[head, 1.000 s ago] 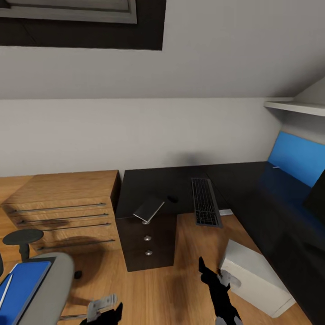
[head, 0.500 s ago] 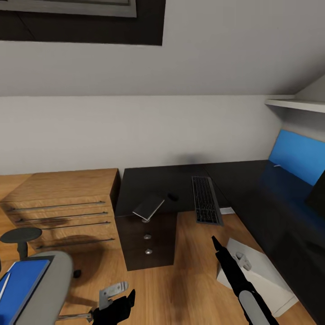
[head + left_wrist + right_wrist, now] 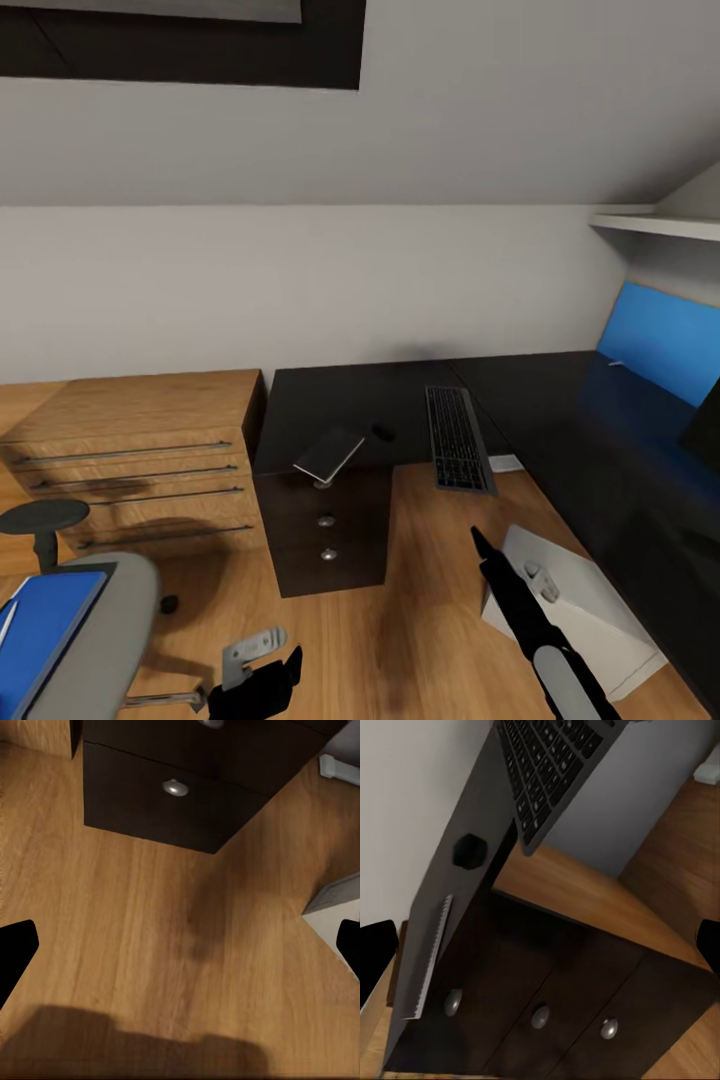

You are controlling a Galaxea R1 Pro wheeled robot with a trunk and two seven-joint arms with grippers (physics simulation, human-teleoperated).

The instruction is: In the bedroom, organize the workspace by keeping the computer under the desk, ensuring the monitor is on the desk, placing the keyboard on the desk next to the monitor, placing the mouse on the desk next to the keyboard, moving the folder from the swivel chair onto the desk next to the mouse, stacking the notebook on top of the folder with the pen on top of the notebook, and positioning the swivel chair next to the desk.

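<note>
On the black L-shaped desk (image 3: 330, 400) lie a keyboard (image 3: 457, 452) (image 3: 547, 765) overhanging the front edge, a small black mouse (image 3: 381, 433) (image 3: 470, 851) and a grey notebook (image 3: 329, 453) (image 3: 431, 960) tipping over the edge. The dark monitor (image 3: 705, 430) is cut off at far right. A white computer (image 3: 575, 610) (image 3: 337, 896) sits on the floor by the desk. The grey swivel chair (image 3: 110, 630) at lower left carries a blue folder (image 3: 45, 625) and a pen (image 3: 8, 620). My left gripper (image 3: 252, 650) (image 3: 180, 960) hangs open above the floor. My right gripper (image 3: 480, 545) (image 3: 540, 945) is open, aimed at the desk drawers.
A wooden dresser (image 3: 130, 450) stands left of the desk. Dark drawers (image 3: 325, 530) (image 3: 195, 787) (image 3: 540, 1016) sit under the notebook. A blue panel (image 3: 660, 340) and a white shelf (image 3: 655, 225) are at right. A round dark pad on a post (image 3: 40, 520) stands by the chair.
My right arm has swung right and stretched forward beside the computer. The left gripper has shifted slightly right. The head view has tilted a little downward.
</note>
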